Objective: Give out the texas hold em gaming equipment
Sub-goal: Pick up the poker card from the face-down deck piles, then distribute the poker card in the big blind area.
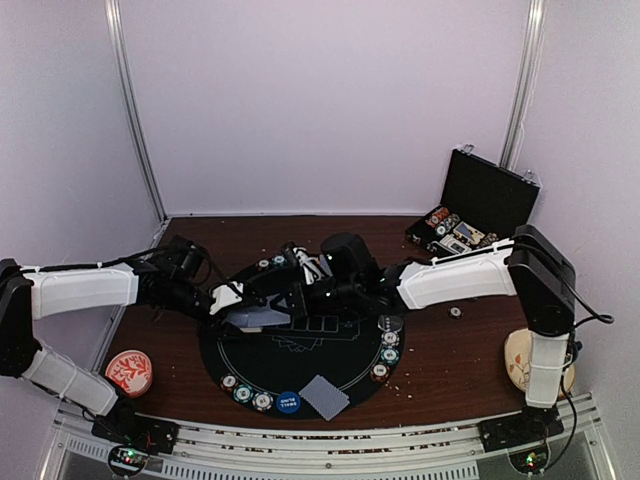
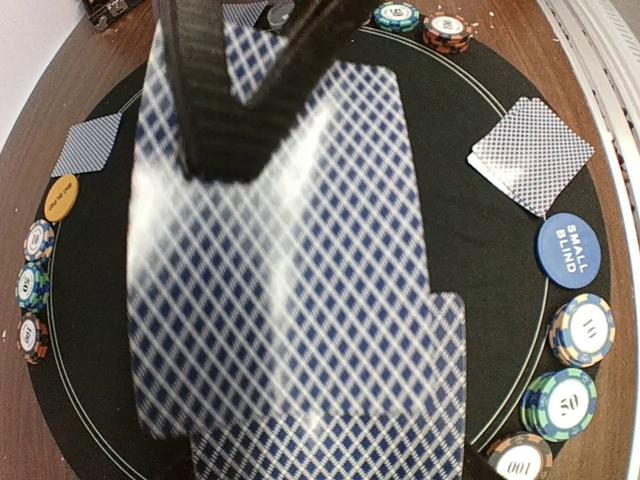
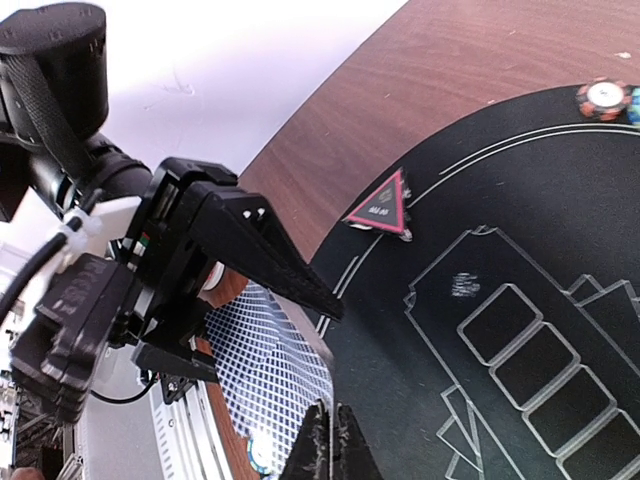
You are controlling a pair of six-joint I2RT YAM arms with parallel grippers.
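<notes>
Left gripper (image 3: pixel 285 335): clamped on the pack of cards (image 2: pixel 300 300); it holds the pack above the left part of the black mat (image 1: pixel 250 365)
Right gripper (image 3: pixel 327 440): jaws pressed together right at the pack's edge; we cannot tell if a card sits between them
Our job now: we think, pull off the top card
Doing it well: we slide flat and slow; only one card comes
Where next: the rim spot with a card by the orange big blind chip

2 dark jaws clamp blurred cards (image 2: pixel 290 330) above the black mat (image 2: pixel 470 240).
</notes>
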